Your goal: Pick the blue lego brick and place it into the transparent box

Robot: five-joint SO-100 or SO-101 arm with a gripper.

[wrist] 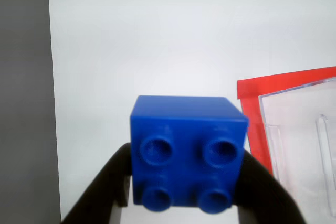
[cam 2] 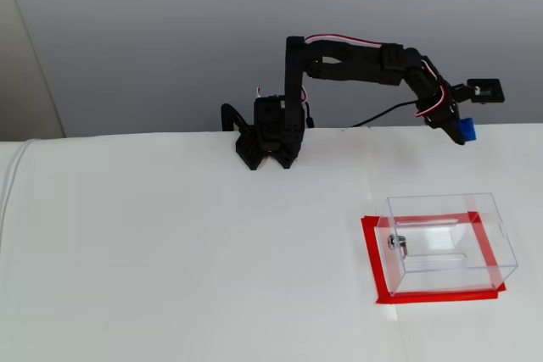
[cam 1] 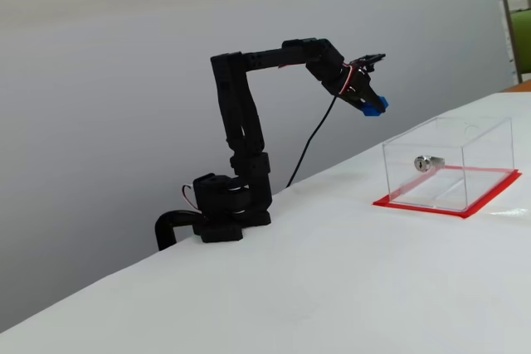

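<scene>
The blue lego brick [wrist: 188, 153] fills the lower middle of the wrist view, studs toward the camera, clamped between my two black fingers [wrist: 105, 187]. My gripper [cam 1: 373, 105] is shut on the brick [cam 1: 378, 106] high above the table, behind the transparent box [cam 1: 448, 163]. In a fixed view from the front, the brick [cam 2: 465, 130] hangs above and behind the transparent box [cam 2: 445, 243]. The box's corner and red base edge [wrist: 252, 114] show at the right of the wrist view. A silver lock fitting [cam 2: 396, 243] sits on the box's left wall.
The arm's black base [cam 2: 267, 137] stands at the table's back edge, with a cable [cam 1: 311, 143] running off behind. A white table [cam 2: 170, 252] spreads left of the box. A grey wall [cam 1: 124, 80] is behind.
</scene>
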